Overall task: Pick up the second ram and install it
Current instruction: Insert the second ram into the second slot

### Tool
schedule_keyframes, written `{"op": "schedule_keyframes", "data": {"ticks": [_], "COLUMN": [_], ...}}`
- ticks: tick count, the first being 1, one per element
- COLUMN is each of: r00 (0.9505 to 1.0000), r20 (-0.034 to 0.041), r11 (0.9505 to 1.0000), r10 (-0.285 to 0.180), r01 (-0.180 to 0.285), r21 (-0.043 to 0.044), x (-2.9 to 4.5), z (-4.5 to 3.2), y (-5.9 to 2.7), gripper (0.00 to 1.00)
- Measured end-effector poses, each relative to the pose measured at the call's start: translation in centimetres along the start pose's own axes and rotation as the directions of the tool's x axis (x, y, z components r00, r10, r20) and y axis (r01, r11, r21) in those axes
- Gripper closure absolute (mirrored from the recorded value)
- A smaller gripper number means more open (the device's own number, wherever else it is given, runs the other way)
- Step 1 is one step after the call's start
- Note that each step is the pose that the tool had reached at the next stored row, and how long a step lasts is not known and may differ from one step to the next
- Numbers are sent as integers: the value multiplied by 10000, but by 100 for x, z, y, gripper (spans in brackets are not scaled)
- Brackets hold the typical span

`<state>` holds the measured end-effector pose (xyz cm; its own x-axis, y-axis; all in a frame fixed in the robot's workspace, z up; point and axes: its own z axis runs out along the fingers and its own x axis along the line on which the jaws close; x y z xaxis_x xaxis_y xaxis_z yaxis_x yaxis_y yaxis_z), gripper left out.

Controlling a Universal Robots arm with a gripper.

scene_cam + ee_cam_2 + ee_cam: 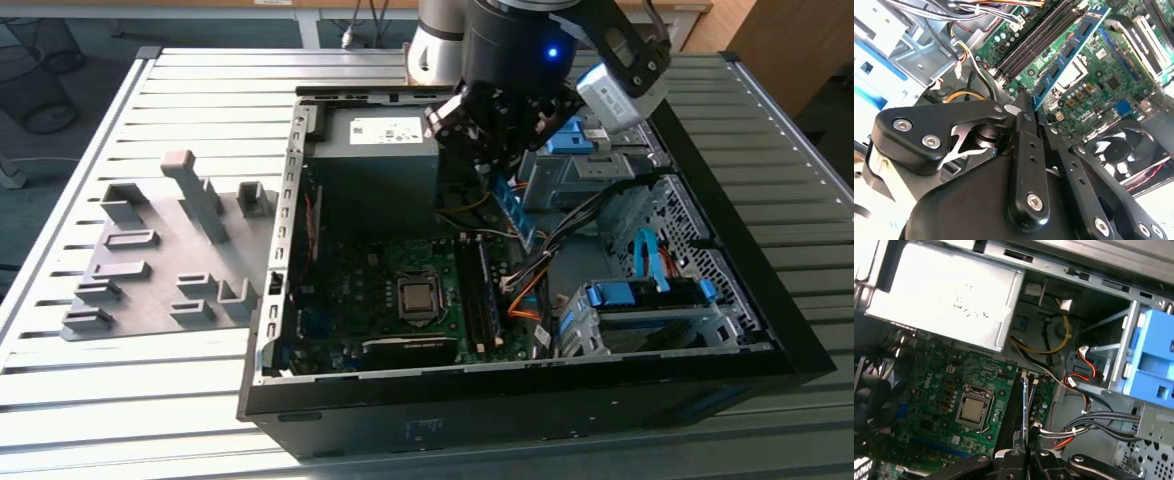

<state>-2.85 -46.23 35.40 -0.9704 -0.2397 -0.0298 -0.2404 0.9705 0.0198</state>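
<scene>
From the exterior view's left: grey fixture blocks (167,255) on the table (80,400), then my pincer (1030,116) clenched on the second ram (1069,52), held above the motherboard (949,390) slots (1036,37). I judge a tilted stick could jam against the slot.

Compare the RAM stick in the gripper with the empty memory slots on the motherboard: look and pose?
The second ram is a blue-green board with black chips; the memory slots are long dark channels. The stick is held above the board, pinched at one end by the gripper; the slots sit fixed on it. Both are long, narrow and run roughly parallel.
</scene>
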Motion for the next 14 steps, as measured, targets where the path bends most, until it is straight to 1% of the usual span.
{"op": "schedule_keyframes", "data": {"ticks": [4,8,12,14], "r00": [9983,9951,9893,9852], "r20": [12,22,33,39], "r11": [9983,9951,9893,9852], "r10": [577,984,1456,1712], "r01": [-577,-984,-1456,-1712], "r21": [16,26,40,48], "x": [0,0,1,1], "z": [4,11,24,30], "y": [0,0,0,0], "gripper": [86,86,86,86]}}
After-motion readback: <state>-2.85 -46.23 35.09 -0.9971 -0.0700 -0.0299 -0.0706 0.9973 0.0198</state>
